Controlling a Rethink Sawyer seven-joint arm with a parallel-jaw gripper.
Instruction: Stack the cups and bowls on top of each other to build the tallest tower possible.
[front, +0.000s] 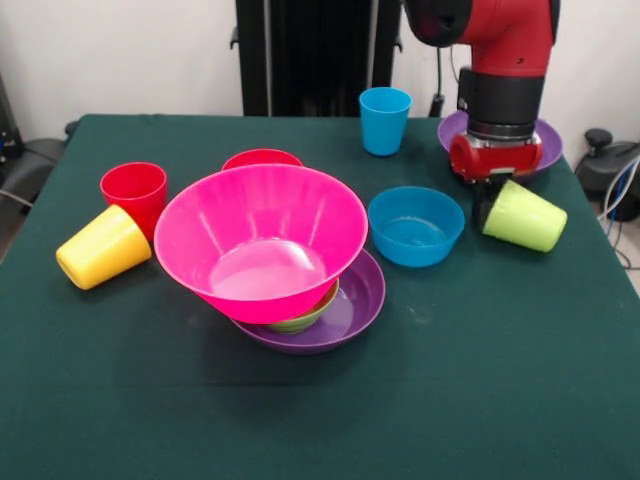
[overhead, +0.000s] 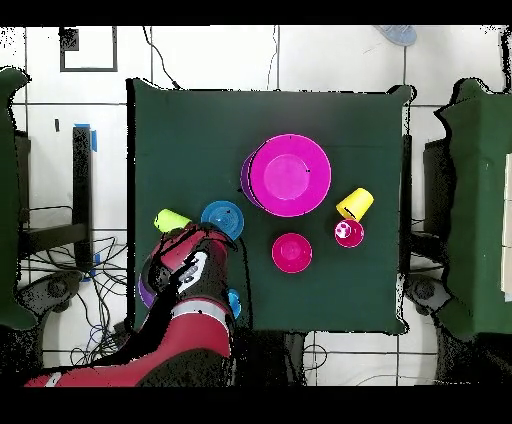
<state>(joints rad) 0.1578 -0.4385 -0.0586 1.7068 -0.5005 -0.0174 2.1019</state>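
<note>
A large pink bowl (front: 260, 240) rests tilted on a small green bowl (front: 305, 320) inside a shallow purple bowl (front: 358, 298): this pile is the tower (overhead: 290, 175). My gripper (front: 484, 205) hangs right beside the rim of a lime green cup (front: 525, 217), which is tilted on its side; I cannot see a grip. A blue bowl (front: 415, 226) sits just left of the gripper. A blue cup (front: 385, 120), a red cup (front: 134, 192) and a small red bowl (front: 262, 158) stand upright. A yellow cup (front: 103, 247) lies on its side. A second purple bowl (front: 548, 143) is behind the arm.
The dark green table (front: 450, 400) has open cloth along its near side in the front view. In the overhead view the red arm (overhead: 190, 310) covers the table's lower left, over most of the second purple bowl. Cables and chairs lie off the table's sides.
</note>
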